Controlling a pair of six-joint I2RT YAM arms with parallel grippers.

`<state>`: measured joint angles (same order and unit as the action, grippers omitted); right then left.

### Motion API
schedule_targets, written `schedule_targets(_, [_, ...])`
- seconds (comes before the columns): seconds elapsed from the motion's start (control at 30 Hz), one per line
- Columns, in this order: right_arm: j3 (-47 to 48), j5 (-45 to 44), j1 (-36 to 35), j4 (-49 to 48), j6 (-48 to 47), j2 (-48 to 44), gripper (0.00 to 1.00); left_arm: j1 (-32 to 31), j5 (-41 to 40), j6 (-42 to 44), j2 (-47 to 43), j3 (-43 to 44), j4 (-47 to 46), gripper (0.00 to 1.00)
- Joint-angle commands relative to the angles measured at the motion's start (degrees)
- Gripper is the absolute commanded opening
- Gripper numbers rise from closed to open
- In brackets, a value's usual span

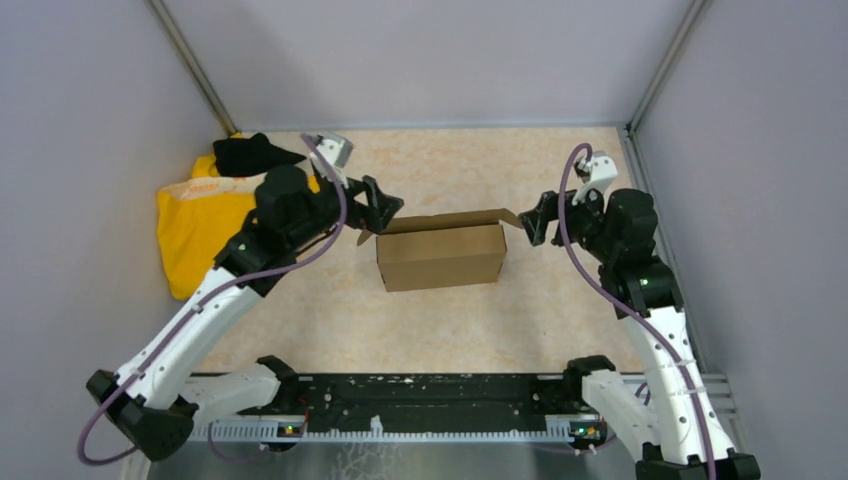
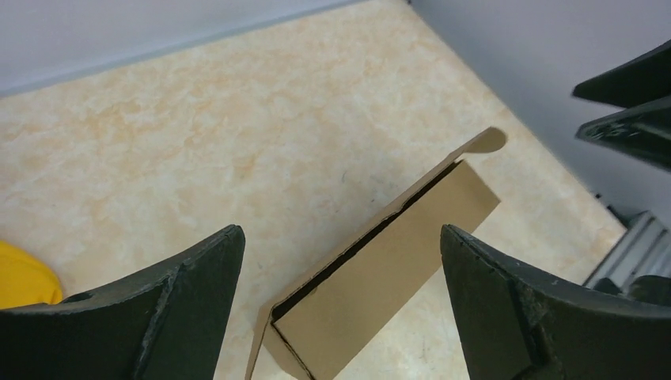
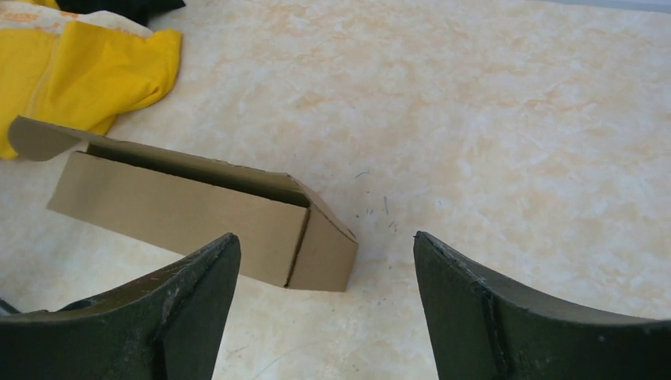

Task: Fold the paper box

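The paper box (image 1: 440,255) is a brown cardboard mailer standing on its long side at the middle of the table. Its lid sits slightly ajar, with a dark gap along the top and a rounded tab sticking out at each end. My left gripper (image 1: 385,212) hovers open just off the box's left end, and nothing lies between its fingers. In the left wrist view the box (image 2: 396,245) runs diagonally below the open left gripper (image 2: 340,229). My right gripper (image 1: 533,222) is open beside the right end tab. In the right wrist view the box (image 3: 182,214) lies ahead and left of the right gripper (image 3: 325,236).
A yellow cloth (image 1: 195,225) with a black cloth (image 1: 250,153) on top lies at the back left, behind the left arm. Grey walls close in the table on three sides. A black rail (image 1: 420,395) runs along the near edge between the arm bases.
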<state>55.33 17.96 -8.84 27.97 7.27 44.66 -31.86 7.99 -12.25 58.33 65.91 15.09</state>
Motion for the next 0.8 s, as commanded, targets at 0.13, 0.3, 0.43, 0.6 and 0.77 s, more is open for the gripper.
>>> schedule_targets(0.13, [3.14,-2.25,-1.71,-5.46,-2.02,5.41,0.63,-6.78,-20.01,6.14,1.56,-4.76,-1.29,0.99])
schedule_targets(0.3, [2.22,2.06,-2.13,-7.45,-2.08,6.95,0.57,-7.43,-20.22,7.31,0.55,-7.02,-1.58,0.99])
schedule_targets(0.43, [1.71,3.29,-2.75,-6.95,-3.22,6.27,0.54,-7.43,-18.36,6.81,-2.15,-7.72,-0.84,0.99])
schedule_targets(0.6, [2.21,4.18,-3.51,-5.31,-4.79,6.2,0.41,-7.43,-15.64,7.94,-3.39,-6.51,2.15,0.99])
schedule_targets(0.77, [3.17,3.62,-5.12,-3.61,-6.63,7.11,0.37,-7.43,-15.13,7.18,-4.22,-6.37,3.99,0.99])
